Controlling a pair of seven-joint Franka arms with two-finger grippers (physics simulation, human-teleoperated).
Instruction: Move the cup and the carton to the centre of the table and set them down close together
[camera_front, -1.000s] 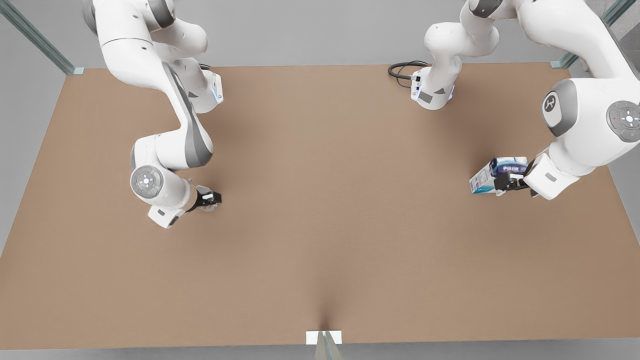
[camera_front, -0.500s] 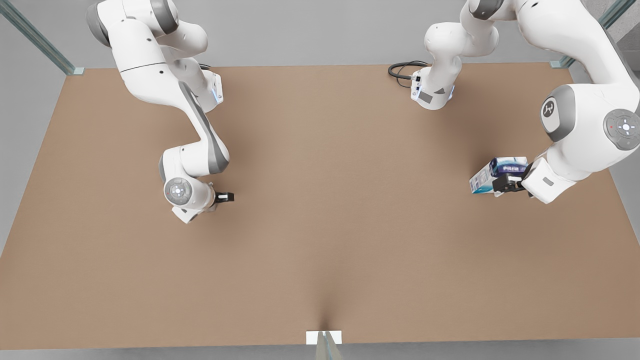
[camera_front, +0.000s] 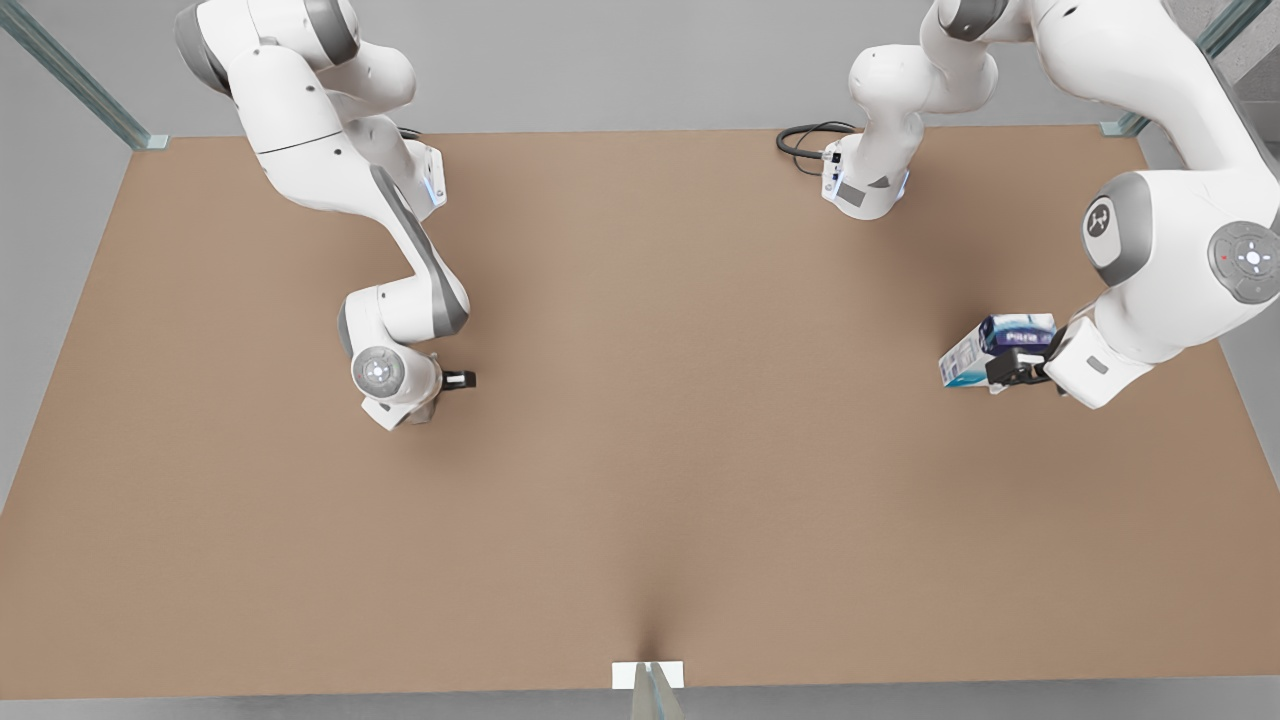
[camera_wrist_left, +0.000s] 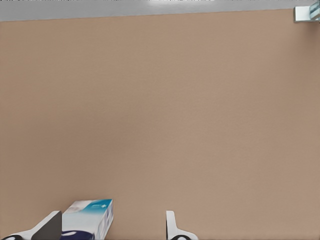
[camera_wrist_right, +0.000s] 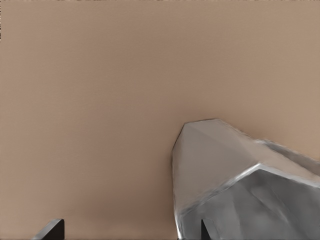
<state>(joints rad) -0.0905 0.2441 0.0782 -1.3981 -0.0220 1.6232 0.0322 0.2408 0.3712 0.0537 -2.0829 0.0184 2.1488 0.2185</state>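
The left gripper (camera_front: 1012, 368) stands released around the carton (camera_front: 975, 352). In the left wrist view its 2 fingers (camera_wrist_left: 50, 226) spread wider than the box, which sits between them, close against 1 finger and well apart from the other. The carton, white with a dark blue top and teal marks, lies near the table's (camera_front: 650, 450) 3 o'clock edge in the front view, with the gripper touching its 4 o'clock corner.

The right gripper (camera_front: 458, 380) hangs at about 9 o'clock from the table's centre, roughly halfway out to that edge. Its fingers are parted too: in the right wrist view 1 dark fingertip (camera_wrist_right: 202, 231) overlaps the near side of the silvery faceted cup (camera_wrist_right: 240, 175), while bare table shows between the cup and the other fingertip, so nothing is clamped.

The cup and the carton are well apart, on opposite sides of the centre. A black cable (camera_front: 800, 140) coils at about 1 o'clock by an arm base.
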